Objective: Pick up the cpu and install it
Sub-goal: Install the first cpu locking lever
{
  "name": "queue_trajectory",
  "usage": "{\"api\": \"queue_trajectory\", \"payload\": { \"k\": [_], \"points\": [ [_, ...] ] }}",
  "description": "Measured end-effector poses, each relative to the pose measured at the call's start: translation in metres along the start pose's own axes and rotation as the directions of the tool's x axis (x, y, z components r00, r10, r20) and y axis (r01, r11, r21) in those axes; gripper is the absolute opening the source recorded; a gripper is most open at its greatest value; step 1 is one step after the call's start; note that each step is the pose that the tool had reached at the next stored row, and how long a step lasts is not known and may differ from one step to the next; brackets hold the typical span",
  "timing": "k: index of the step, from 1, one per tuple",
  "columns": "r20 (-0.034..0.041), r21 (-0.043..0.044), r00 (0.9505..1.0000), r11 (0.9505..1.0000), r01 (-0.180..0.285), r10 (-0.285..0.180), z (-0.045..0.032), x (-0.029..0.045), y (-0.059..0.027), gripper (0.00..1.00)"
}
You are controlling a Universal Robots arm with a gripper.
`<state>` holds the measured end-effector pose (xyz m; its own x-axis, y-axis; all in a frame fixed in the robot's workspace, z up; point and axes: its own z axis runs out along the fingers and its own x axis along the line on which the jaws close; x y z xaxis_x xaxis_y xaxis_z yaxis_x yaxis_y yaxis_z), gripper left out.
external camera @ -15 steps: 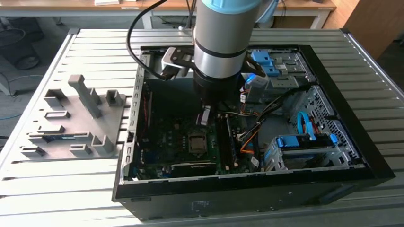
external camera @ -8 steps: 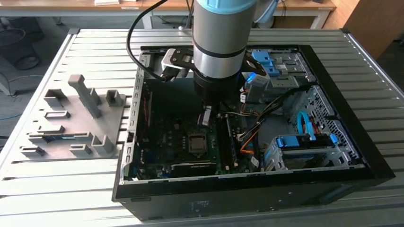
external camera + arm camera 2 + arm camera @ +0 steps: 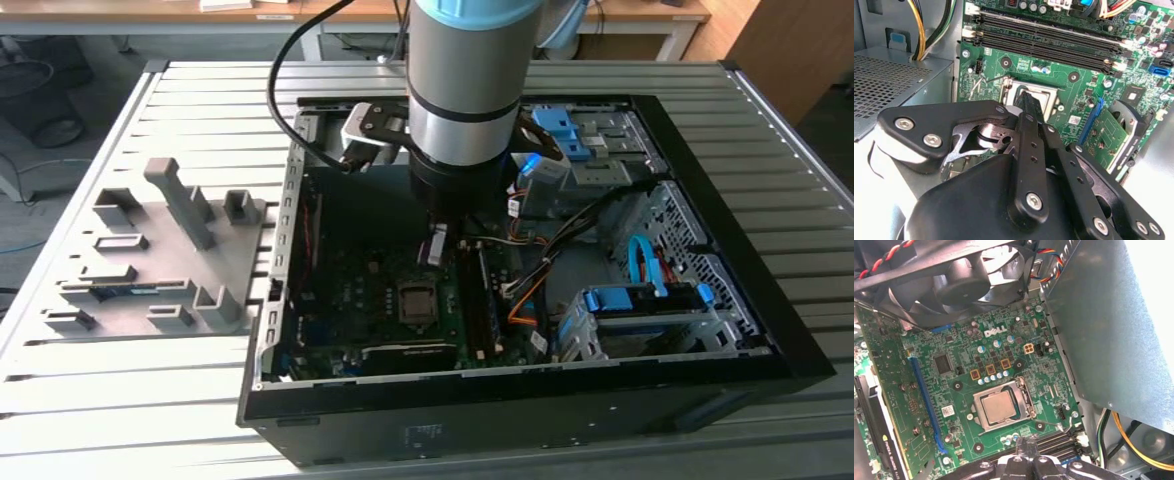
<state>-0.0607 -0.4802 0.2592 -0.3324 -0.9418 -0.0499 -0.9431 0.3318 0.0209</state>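
We see the cpu (image 3: 999, 407) sitting flat in its socket (image 3: 985, 421) on the green board (image 3: 961, 377), and the tool (image 3: 1029, 102) hangs just above it, maybe pinched together.

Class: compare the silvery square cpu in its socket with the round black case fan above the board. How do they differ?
The silvery-grey square cpu is flat, small and plain-topped; the round black case fan is much larger, with curved blades. The cpu lies in the motherboard socket; the fan stands off the board. Both are inside the open computer case.
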Motion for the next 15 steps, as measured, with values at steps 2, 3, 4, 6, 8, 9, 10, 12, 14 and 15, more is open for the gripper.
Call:
{"api": "queue_trajectory", "payload": {
  "k": [2, 3, 4, 6, 8, 9, 10, 12, 14, 15],
  "points": [
    [-0.0003, 0.0000, 1.0000, 1.0000, 0.000, 0.000, -0.0001, -0.0009, 0.0004, 0.10],
    [-0.0003, 0.0001, 1.0000, 1.0000, 0.000, 0.000, 0.0001, -0.0021, 0.0008, 0.10],
    [-0.0001, 0.0000, 1.0000, 1.0000, 0.000, 0.000, 0.0003, -0.0044, 0.0013, 0.10],
    [-0.0001, 0.0000, 1.0000, 1.0000, 0.000, 0.000, 0.0006, -0.0102, 0.0028, 0.10],
    [0.0001, 0.0000, 1.0000, 1.0000, 0.000, 0.000, 0.0011, -0.0161, 0.0043, 0.10],
    [0.0000, 0.0000, 1.0000, 1.0000, 0.000, 0.000, 0.0013, -0.0191, 0.0050, 0.10],
    [-0.0001, 0.0000, 1.0000, 1.0000, 0.000, 0.000, 0.0015, -0.0219, 0.0058, 0.10],
    [0.0001, 0.0000, 1.0000, 1.0000, 0.000, 0.000, 0.0020, -0.0279, 0.0074, 0.10],
    [-0.0001, 0.0000, 1.0000, 1.0000, 0.000, 0.000, 0.0024, -0.0334, 0.0091, 0.10],
    [-0.0001, 0.0000, 1.0000, 1.0000, 0.000, 0.000, 0.0026, -0.0359, 0.0100, 0.10]
  ]
}}
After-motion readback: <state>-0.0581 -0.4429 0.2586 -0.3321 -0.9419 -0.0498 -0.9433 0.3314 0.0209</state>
